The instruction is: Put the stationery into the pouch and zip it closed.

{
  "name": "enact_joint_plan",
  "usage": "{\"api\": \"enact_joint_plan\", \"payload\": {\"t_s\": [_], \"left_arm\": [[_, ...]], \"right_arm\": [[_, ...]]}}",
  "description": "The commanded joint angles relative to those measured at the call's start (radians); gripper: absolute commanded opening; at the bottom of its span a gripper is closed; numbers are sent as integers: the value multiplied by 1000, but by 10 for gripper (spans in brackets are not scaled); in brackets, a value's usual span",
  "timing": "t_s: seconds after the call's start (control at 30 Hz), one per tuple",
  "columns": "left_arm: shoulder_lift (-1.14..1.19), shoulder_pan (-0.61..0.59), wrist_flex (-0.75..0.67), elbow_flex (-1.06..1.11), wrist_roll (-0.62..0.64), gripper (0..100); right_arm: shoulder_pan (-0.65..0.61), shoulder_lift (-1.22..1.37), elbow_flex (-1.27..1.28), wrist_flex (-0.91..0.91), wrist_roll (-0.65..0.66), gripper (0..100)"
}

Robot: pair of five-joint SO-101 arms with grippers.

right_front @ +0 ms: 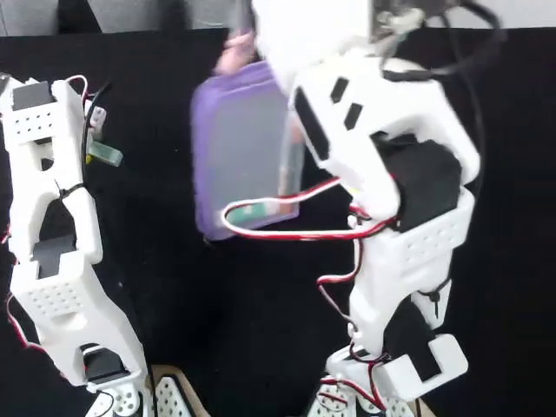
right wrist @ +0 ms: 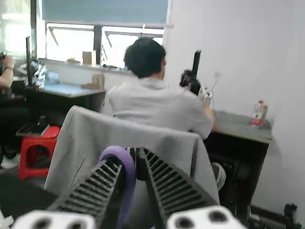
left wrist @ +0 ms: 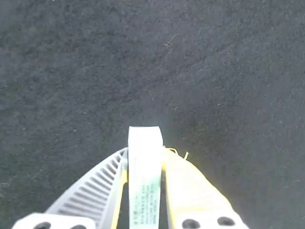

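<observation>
High view, right arm (right_front: 382,174) overlapping purple pouch (right_front: 239,148), red cable (right_front: 287,233) across it

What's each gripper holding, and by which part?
Left gripper: white stationery piece, pinched across its sides, tip free. Right gripper: purple pouch, by its strap loop.

Work surface: a table covered in black felt-like cloth (left wrist: 214,71), matte and lightly flecked with lint.

Room behind, seen from the right wrist view: a plain white wall (right wrist: 228,57) on one side. A row of windows (right wrist: 71,43) with dark frames admits bright daylight, and a blue-grey blind (right wrist: 105,9) hangs above them. Small boxes (right wrist: 87,57) stand on the sill. Below the windows stands a dark desk with a blue top (right wrist: 66,90), and a red stool (right wrist: 35,148) sits near it. A grey cloth (right wrist: 95,138) is draped over a chair back. A second dark desk (right wrist: 243,129) stands against the white wall and carries a bottle (right wrist: 259,112).
</observation>
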Motion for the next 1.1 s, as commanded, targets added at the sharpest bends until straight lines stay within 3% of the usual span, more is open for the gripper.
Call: {"api": "enact_joint_plan", "payload": {"t_s": [0.0, 0.27, 0.57, 0.67, 0.77, 1.07], "left_arm": [[-64, -12, -11, -48, 5, 30], [-74, -54, -12, -64, 3, 30], [-75, -93, 29, -262, 3, 30], [-75, -42, 97, -398, -3, 30], [-75, 42, 127, -585, -91, 30], [-68, 291, 241, -1144, -144, 30]], "right_arm": [[-57, -4, -8, 129, 9, 11], [-137, -8, -19, 377, 9, 11], [-137, -85, -19, 623, 11, 11], [-137, -170, -7, 687, 11, 11], [-133, -251, 53, 707, 12, 11], [-138, -547, 475, 661, 94, 11]]}}
